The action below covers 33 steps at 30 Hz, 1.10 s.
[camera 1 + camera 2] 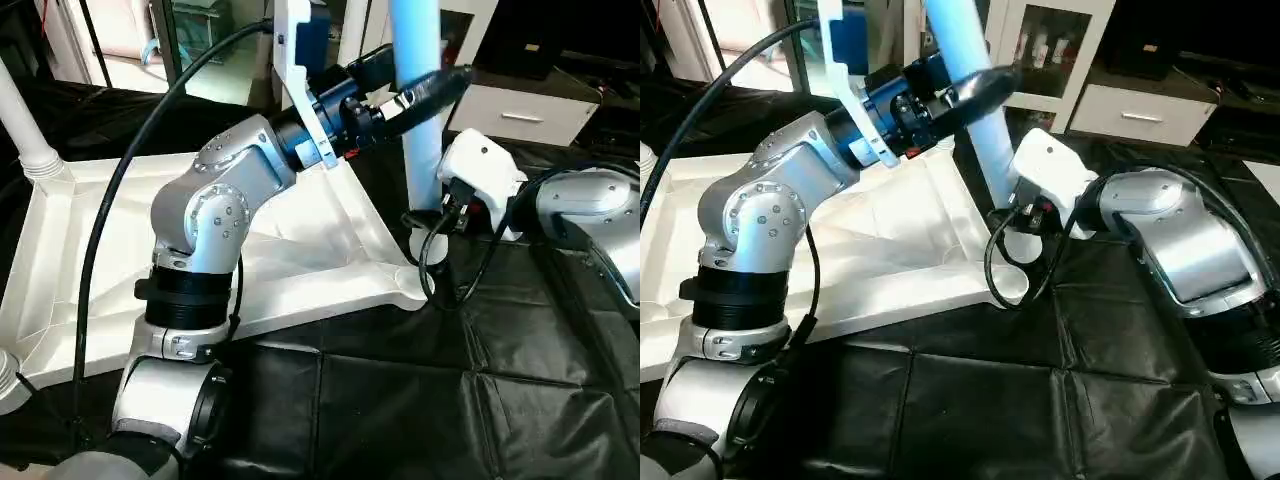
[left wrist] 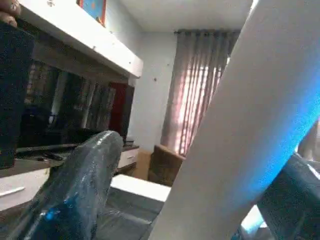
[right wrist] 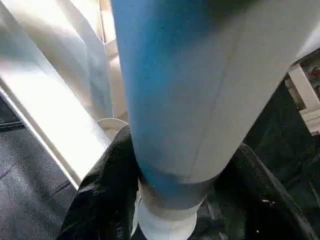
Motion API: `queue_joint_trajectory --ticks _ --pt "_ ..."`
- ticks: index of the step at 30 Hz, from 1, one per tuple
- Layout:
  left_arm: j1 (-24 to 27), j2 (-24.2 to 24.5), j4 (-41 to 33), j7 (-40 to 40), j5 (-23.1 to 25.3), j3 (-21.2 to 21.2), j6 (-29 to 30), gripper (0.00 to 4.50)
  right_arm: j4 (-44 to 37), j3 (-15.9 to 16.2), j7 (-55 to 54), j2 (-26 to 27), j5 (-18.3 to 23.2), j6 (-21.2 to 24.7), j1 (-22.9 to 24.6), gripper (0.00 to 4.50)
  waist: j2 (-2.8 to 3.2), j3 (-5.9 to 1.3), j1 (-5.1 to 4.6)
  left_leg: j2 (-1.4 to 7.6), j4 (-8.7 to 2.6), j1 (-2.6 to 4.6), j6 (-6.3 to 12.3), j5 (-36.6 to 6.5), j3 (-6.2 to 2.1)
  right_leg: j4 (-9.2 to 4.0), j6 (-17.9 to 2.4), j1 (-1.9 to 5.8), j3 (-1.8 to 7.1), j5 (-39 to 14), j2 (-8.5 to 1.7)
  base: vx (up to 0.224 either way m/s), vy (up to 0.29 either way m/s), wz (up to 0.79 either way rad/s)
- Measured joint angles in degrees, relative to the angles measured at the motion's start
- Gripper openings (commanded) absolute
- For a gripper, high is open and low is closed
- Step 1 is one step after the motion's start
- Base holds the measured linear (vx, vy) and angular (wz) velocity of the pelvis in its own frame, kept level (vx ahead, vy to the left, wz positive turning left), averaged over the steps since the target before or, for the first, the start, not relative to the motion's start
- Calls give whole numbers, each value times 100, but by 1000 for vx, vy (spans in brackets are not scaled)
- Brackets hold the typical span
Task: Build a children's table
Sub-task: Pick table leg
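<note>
The children's table top lies upside down on the black work table, ribs facing up. A white table leg is held in the air beside its near right corner. My right gripper is shut on this leg near its lower end, one black finger on each side. Higher up, my left gripper straddles the same leg, open, with a gap between its finger and the tube. Another leg stands in the far left corner.
The black-sheeted work table stretches out in front and to the right. A white drawer unit and a glass-door cabinet stand behind it. Black cables hang from my right wrist over the table's corner.
</note>
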Motion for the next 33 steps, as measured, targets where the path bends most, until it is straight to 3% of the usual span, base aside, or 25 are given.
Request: queue_joint_trajectory --ticks 9,13,26,29,33 --pt "1 39 -65 72 -58 -17 120 303 12 -1 -65 220 -112 3 0 172 0 0 7 0 2 0 0 0 0 2 -4 0 0 4 0 0 0 0" --pt "0 48 -67 106 -69 -14 119 295 59 -5 -118 276 -116 3 -1 172 0 0 12 0 4 1 0 0 0 2 -4 1 1 6 0 0 0 0" --pt "-2 95 -64 294 -203 124 196 200 94 -47 -225 514 -184 3 0 172 0 0 49 0 6 1 -1 0 -1 2 3 0 1 26 0 0 0 0" --pt "-57 102 -10 416 -211 233 170 189 88 -96 -226 598 -129 3 0 245 0 0 51 0 6 1 -1 0 -1 2 3 0 0 29 0 0 0 0" --pt "-168 117 170 618 -249 381 225 172 24 -419 -230 875 193 23 -1 276 1 0 59 0 8 1 -1 0 -1 1 3 0 0 32 0 0 0 0"
